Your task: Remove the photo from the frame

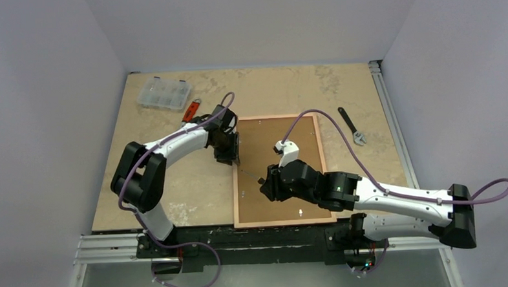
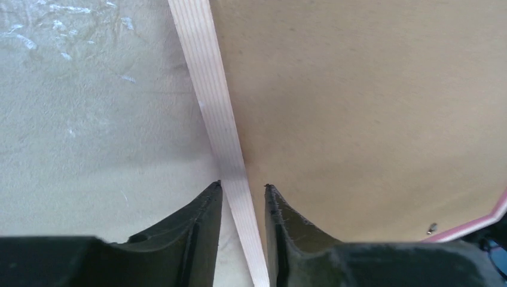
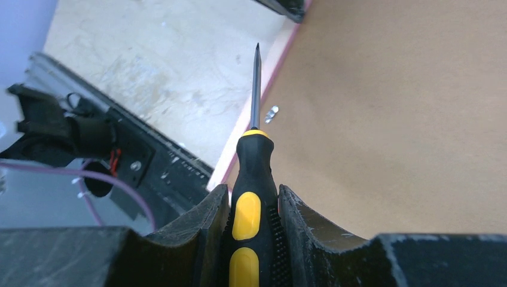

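- Firstly, the right tool [image 3: 253,188] is clamped on the black-and-yellow handle of a screwdriver [image 3: 254,152], whose thin shaft points straight out ahead of the fingers.
- In the wrist view that shaft runs close alongside one edge of the frame [image 3: 388,119], with a small metal clip [image 3: 271,113] just beside it on the brown backing. Whether the tip touches anything cannot be told.
- The left tool [image 2: 243,184] has its fingers slightly apart and straddles the frame's pale rim. One finger is over the counter [image 1: 175,186] and the other over the backing, gripping nothing.
- The frame lies flat, back side up, on the counter between the two arms, reaching to the near edge.
- Farther out, a clear compartment box [image 1: 164,92] sits at the far left, and a wrench [image 1: 353,126] lies right of the frame.
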Tool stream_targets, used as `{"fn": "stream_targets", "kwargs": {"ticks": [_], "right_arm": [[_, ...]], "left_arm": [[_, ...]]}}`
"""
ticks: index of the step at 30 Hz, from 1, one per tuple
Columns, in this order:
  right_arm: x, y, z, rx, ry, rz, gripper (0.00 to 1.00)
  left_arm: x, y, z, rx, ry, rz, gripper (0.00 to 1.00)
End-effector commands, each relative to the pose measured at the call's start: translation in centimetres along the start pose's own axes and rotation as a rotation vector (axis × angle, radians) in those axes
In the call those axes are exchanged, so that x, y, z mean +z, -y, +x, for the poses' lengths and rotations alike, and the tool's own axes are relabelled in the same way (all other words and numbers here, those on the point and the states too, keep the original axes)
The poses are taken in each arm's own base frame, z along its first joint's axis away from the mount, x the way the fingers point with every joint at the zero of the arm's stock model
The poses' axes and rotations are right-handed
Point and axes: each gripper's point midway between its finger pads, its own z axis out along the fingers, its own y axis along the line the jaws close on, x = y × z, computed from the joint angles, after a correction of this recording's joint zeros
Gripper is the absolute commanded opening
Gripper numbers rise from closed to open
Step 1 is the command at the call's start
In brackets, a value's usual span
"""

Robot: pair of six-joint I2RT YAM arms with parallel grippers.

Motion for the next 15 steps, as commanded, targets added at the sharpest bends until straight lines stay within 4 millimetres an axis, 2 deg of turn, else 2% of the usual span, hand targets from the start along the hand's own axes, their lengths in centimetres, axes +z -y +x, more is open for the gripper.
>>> {"fn": "stream_targets", "kwargs": {"ticks": [1, 4, 7, 11, 15], "right_arm": [[0.1, 1.9, -2.7, 0.022, 0.072, 0.105, 0.0], [1.1, 3.4, -4.0, 0.068, 0.07, 0.123, 0.0], [2.2, 4.2, -5.1, 0.071, 0.078, 0.132, 0.0], [4.5, 5.3, -6.3, 0.056, 0.06, 0.182, 0.0], [7.0, 6.0, -7.2, 0.033, 0.044, 0.25, 0.0]], "left_arm": [[-4.3, 1.9, -2.0, -0.011, 0.095, 0.126, 0.35], [-5.2, 1.7, -2.0, -0.03, 0.105, 0.153, 0.4], [-5.0, 1.4, -1.4, -0.045, 0.093, 0.163, 0.43], [-3.8, 1.9, -0.4, -0.091, 0.06, 0.215, 0.43], [-2.0, 1.6, 0.7, -0.123, 0.002, 0.217, 0.42]]}}
